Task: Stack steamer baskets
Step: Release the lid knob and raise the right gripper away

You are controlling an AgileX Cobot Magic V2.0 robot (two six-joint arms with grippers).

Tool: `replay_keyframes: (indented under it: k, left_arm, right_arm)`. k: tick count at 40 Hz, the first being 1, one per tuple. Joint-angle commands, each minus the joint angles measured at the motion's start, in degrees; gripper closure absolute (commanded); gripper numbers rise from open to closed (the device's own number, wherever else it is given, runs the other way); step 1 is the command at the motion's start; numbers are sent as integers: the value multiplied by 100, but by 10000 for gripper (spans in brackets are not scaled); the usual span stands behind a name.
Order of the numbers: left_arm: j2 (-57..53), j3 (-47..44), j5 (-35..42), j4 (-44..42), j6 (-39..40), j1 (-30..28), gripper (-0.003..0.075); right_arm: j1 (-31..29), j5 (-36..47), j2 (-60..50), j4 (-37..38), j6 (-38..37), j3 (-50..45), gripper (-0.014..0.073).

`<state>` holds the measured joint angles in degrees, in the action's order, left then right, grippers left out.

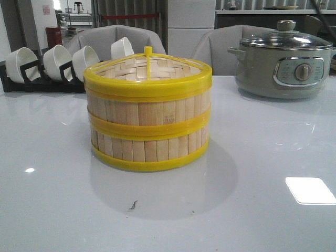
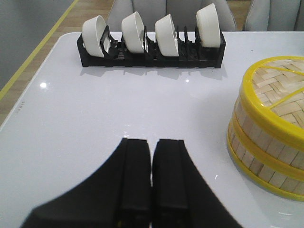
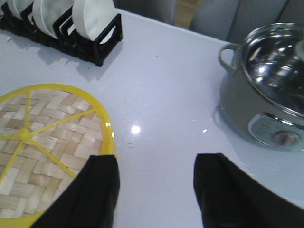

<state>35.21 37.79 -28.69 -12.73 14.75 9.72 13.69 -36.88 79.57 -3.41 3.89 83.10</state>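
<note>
Two steamer baskets (image 1: 148, 131) stand stacked one on the other in the middle of the white table, bamboo slats between yellow rims. A woven yellow-rimmed lid (image 1: 147, 69) with a knob sits on top. The left wrist view shows the stack (image 2: 268, 123) off to the side, apart from my left gripper (image 2: 151, 145), which is shut with nothing between its black fingers. In the right wrist view my right gripper (image 3: 156, 161) is open above the table beside the lid (image 3: 42, 142), one finger over the lid's rim, holding nothing. Neither gripper appears in the front view.
A black rack (image 1: 42, 79) holding several white bowls (image 2: 133, 31) stands at the back left. A grey electric pot (image 1: 286, 65) with a glass lid sits at the back right. Grey chairs (image 1: 113, 39) stand behind the table.
</note>
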Motion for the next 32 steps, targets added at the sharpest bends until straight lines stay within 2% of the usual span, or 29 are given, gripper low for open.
replay_keyframes:
  k: [1, 8, 17, 24, 32]
  left_arm:
    - [-1, 166, 436, -38, 29, -9, 636]
    - [-1, 166, 436, -38, 29, -9, 636]
    - [-1, 166, 436, -38, 29, -9, 636]
    - [-1, 166, 436, -38, 29, -9, 636]
    - [-1, 166, 436, -38, 29, -9, 636]
  right_arm:
    - [-271, 1062, -982, -44, 0, -754, 122]
    - [-777, 1801, -2237, -127, 0, -2330, 122]
    - [-1301, 2210, -3545, -140, 0, -4074, 123]
    - [-1472, 2547, -4236, -140, 0, -5089, 124]
    - [-1499, 3463, -4784, -140, 0, -6116, 124]
